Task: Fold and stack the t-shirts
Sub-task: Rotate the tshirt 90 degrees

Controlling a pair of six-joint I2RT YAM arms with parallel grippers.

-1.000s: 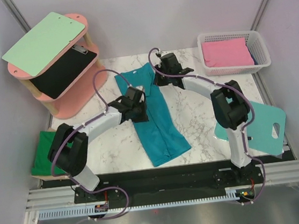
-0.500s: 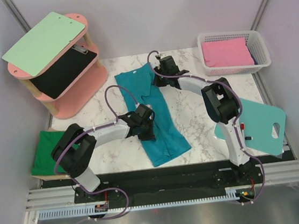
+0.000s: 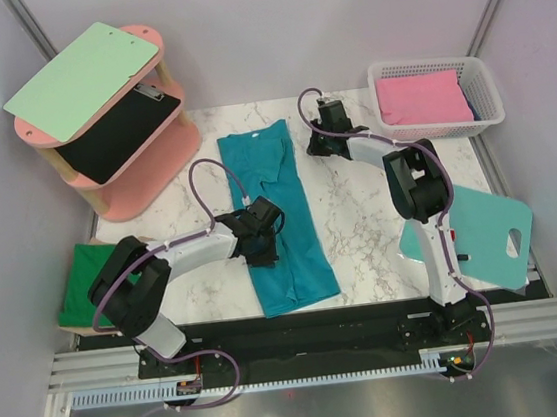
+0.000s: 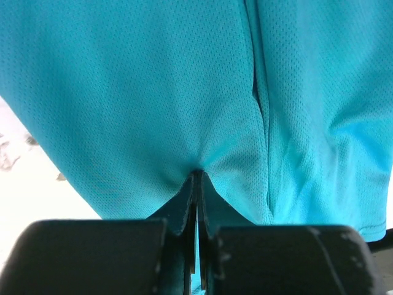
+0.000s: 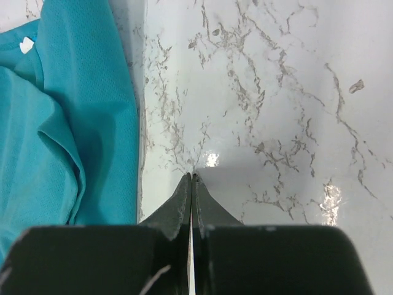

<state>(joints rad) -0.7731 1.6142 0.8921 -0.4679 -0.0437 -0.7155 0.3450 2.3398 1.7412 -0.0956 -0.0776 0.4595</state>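
The teal-blue t-shirt (image 3: 281, 183) lies in a long narrow folded strip down the middle of the marble table (image 3: 379, 207). My left gripper (image 3: 264, 242) rests on the strip's left edge, shut, with a pinch of the teal cloth (image 4: 153, 80) puckered between its tips (image 4: 196, 174). My right gripper (image 3: 316, 146) is shut and empty, just right of the shirt's far end; its tips (image 5: 193, 176) are over bare marble, with the shirt's edge (image 5: 55, 123) to their left. The dark green t-shirt (image 3: 87, 281) lies folded at the table's left edge.
A pink two-tier shelf (image 3: 142, 159) at the far left holds a mint-green clipboard (image 3: 83, 80) and a black one (image 3: 119, 131). A white basket (image 3: 482, 95) with pink cloth stands at the far right. A teal plastic board (image 3: 477, 231) overhangs the right edge.
My right gripper has let go of the shirt's far end and moved right onto bare marble. My left gripper has drawn the shirt toward the near edge, and the strip now lies straighter.
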